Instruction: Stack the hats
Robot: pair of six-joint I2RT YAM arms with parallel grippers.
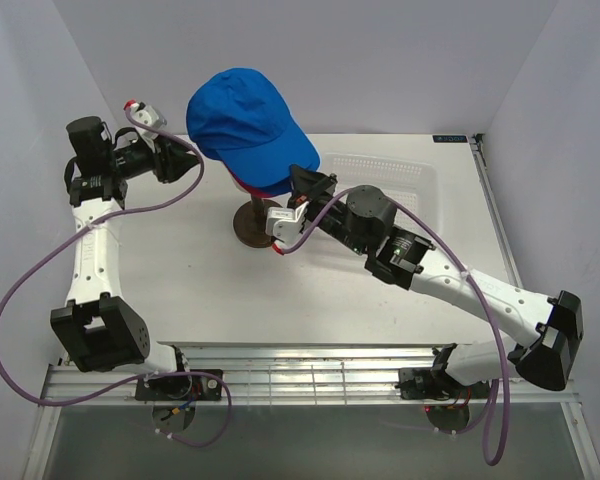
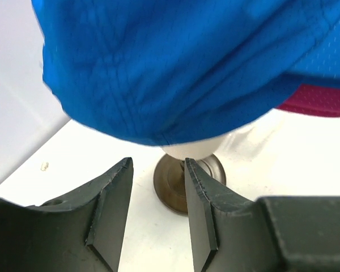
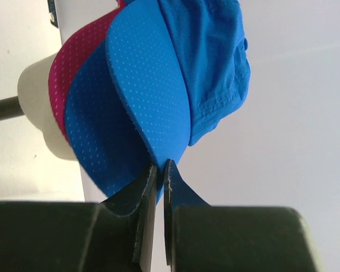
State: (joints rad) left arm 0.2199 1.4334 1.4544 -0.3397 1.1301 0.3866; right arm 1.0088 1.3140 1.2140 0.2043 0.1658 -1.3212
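The left claw (image 2: pixel 157 170) is nearest the left wrist lens. Its two dark fingers (image 2: pixel 110 204) are spread apart, with nothing between them. Through the gap shows the dark round stand (image 2: pixel 184 184) on the white tabletop (image 2: pixel 90 153), with the cream mannequin head (image 2: pixel 195 148) narrowing down onto it. The top blue hat (image 2: pixel 175 68) drapes over the head and fills the upper part of the view. A strip of the pink hat (image 2: pixel 323 102) peeks out beneath it on the right.

In the right wrist view, the right claw (image 3: pixel 160 170) is pressed together, pinching the edge of the top blue hat's curved brim. Just behind that brim lie the brim of a second blue hat (image 3: pixel 96 141) and then the pink brim, all nested together on the head.

From the top external camera, the stacked hats sit on the head at the far middle of the tabletop. The left claw is just beside the crown on its left. The right claw meets the brim on its right. A white perforated basket (image 1: pixel 380 175) lies behind the right arm.
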